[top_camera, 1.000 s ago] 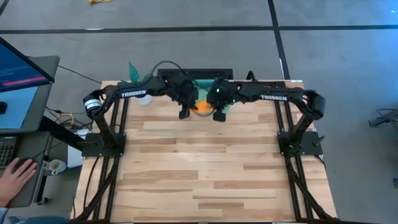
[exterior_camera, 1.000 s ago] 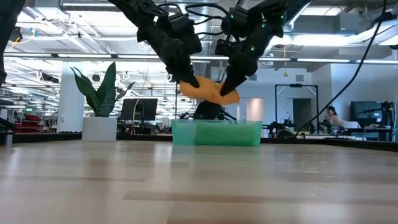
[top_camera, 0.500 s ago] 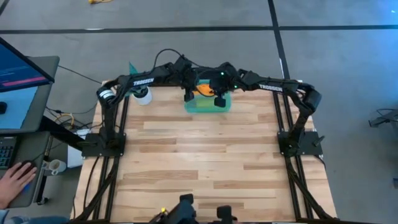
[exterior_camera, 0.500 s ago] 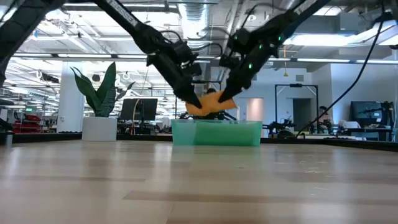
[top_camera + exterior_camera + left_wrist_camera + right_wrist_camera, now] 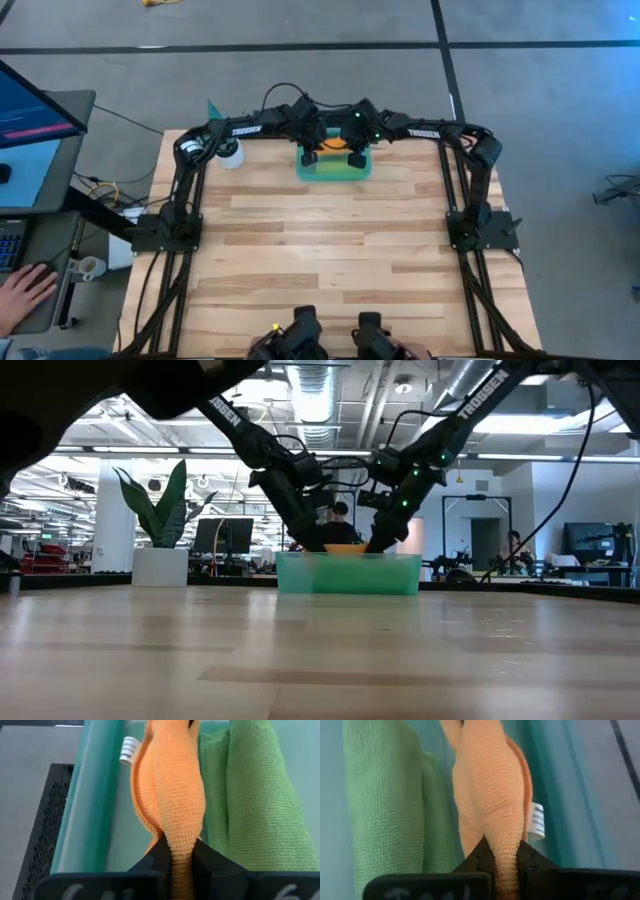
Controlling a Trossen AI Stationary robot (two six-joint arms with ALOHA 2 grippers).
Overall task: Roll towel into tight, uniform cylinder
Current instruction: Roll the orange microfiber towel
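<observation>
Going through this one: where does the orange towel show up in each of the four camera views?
High view: orange towel at the table's far edge, between both grippers, over the green bin.
Low view: only its top peeks above the bin's rim, centre of picture.
Left wrist view: fills the middle, pinched by the left gripper.
Right wrist view: centre, pinched by the right gripper.
Shared landmark: the green bin.

Both gripper tips hidden behind the green bin's [image 5: 347, 574] wall in the low view, most of the orange towel [image 5: 345, 547] concealed there too, towel label's [image 5: 537, 820] print too small to read, green towel [image 5: 255, 800] cut off by the frame
</observation>
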